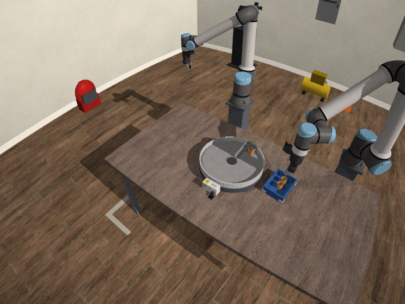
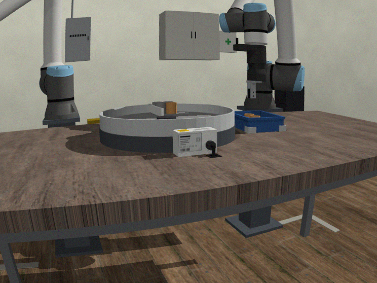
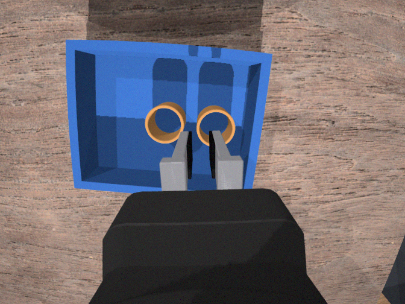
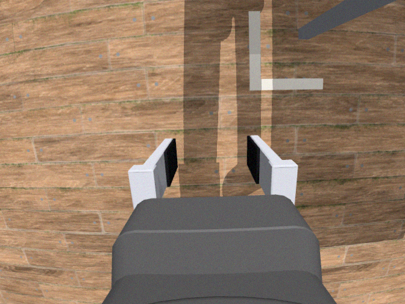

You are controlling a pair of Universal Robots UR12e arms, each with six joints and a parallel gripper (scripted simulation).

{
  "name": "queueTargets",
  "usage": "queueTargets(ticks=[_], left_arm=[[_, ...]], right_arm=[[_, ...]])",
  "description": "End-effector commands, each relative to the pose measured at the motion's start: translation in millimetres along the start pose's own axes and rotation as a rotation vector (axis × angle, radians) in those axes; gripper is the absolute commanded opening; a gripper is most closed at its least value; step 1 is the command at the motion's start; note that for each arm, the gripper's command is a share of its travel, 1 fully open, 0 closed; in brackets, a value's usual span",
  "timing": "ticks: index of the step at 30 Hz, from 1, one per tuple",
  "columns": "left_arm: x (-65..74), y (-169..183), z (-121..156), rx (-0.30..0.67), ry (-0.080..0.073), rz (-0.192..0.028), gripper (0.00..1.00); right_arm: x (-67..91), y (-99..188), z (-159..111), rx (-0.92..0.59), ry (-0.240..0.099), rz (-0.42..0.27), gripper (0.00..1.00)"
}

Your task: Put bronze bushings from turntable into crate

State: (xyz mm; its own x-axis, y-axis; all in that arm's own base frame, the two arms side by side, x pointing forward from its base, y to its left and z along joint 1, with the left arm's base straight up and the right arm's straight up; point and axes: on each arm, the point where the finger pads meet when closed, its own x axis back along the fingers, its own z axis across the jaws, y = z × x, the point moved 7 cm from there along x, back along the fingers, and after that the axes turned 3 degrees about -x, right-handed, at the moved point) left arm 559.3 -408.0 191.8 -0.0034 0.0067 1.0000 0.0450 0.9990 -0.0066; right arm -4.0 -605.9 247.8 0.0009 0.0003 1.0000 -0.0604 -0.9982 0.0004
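Note:
Two bronze bushings stand side by side in the blue crate (image 1: 272, 193) (image 2: 264, 125) (image 3: 70, 114): one bushing (image 3: 166, 136) is left in the left wrist view, the other bushing (image 3: 214, 108) right. The crate sits level; two light corner guides (image 2: 250, 129) (image 2: 283, 128) show at its corners. My left gripper (image 1: 286, 172) (image 2: 251, 95) (image 3: 200, 145) is above the crate, its fingers partly open with nothing between them. Another bronze bushing (image 1: 250, 150) (image 2: 171, 107) stands on the turntable (image 1: 212, 181) (image 2: 137, 126), beside grey shapes I cannot make out clearly. My right gripper (image 1: 188, 66) (image 4: 211, 151) is wide open and empty, off the table.
A divider bar (image 1: 241, 150) (image 2: 156, 109) on the turntable runs close by the bronze bushing. A white box (image 1: 211, 186) (image 2: 187, 143) with a black knob stands at the turntable's front. The turntable's raised rim lies close beside the crate.

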Motion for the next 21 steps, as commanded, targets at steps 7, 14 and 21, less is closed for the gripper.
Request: queueTargets(ticks=[7,14,21], left_arm=[[14.1,-0.3,-1.2,0.000,0.003,-0.002,0.38],[13.5,-0.1,-1.0,0.000,0.003,-0.002,0.38],[13.5,-0.1,-1.0,0.000,0.003,-0.002,0.38]], right_arm=[[-0.7,-1.8,-1.2,0.000,0.001,0.000,1.00],[-0.7,-1.8,-1.2,0.000,0.001,0.000,1.00],[-0.7,-1.8,-1.2,0.000,0.001,0.000,1.00]])
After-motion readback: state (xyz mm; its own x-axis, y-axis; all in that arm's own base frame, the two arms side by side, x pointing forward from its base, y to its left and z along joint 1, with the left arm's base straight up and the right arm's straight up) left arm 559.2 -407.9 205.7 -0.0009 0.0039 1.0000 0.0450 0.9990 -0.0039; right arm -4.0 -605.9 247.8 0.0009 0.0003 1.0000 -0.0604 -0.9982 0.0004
